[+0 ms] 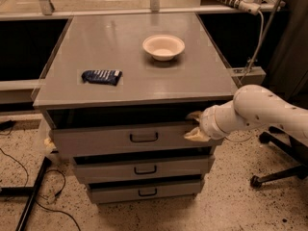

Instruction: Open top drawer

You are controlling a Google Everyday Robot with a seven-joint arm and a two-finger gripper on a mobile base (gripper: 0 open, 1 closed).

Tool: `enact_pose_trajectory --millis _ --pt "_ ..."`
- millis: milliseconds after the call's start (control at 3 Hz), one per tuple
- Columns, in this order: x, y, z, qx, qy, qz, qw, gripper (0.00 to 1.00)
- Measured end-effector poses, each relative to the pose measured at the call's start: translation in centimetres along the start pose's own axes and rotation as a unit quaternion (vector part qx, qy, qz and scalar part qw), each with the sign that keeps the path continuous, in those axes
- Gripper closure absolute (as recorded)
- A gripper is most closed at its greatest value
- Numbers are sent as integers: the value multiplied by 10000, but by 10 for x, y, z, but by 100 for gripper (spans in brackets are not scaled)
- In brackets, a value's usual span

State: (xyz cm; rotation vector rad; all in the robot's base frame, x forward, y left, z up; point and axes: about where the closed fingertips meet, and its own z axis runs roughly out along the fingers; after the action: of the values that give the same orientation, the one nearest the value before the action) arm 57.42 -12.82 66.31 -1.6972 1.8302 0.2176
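Note:
The top drawer (96,141) is the widest grey front, just under the tabletop, with a black loop handle (144,137) at its middle. A dark gap shows above its front. My gripper (194,126) is at the right end of this drawer front, well right of the handle. Its two tan fingertips stand apart, one (194,115) at the drawer's top edge and one (191,136) lower against the front. It holds nothing. My white arm (260,109) reaches in from the right.
Two narrower grey drawers (139,169) sit below. On the grey tabletop (192,81) lie a white bowl (163,46) and a dark blue packet (101,76). A chair base (276,170) stands at the right. Cables (29,182) and a black leg lie at the left.

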Motion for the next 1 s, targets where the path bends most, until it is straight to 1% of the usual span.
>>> enact_pose_trajectory --millis 333,667,1000 --pt "-4 -2 -6 0 0 0 10000 89" --pt "-4 -3 -8 0 0 0 10000 100" --pt "-4 -3 -8 -1 0 0 10000 81"
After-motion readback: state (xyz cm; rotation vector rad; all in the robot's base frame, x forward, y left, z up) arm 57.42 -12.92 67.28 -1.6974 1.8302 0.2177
